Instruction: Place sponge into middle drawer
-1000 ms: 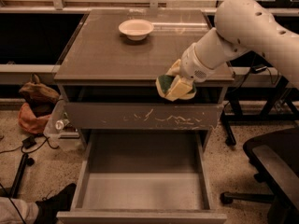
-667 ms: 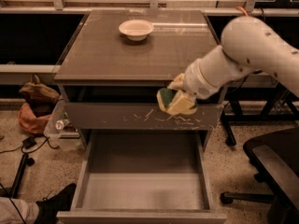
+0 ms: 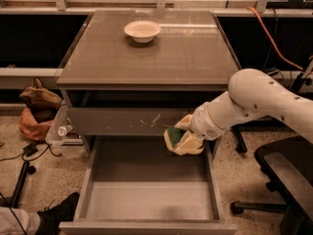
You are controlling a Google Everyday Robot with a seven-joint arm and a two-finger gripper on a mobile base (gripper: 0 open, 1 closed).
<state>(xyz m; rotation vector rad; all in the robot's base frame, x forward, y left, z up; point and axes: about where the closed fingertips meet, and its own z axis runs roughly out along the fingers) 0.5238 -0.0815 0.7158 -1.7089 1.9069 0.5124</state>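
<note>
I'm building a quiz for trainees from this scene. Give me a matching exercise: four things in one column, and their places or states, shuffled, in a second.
Things:
1. sponge
2. white bowl
3. middle drawer
4. gripper

Places or states:
A. on the cabinet top, toward the back
B. pulled open, below the scratched drawer front
C. held between the jaws
D. above the open drawer's right rear

Pairs: 1-C, 2-A, 3-B, 4-D
</note>
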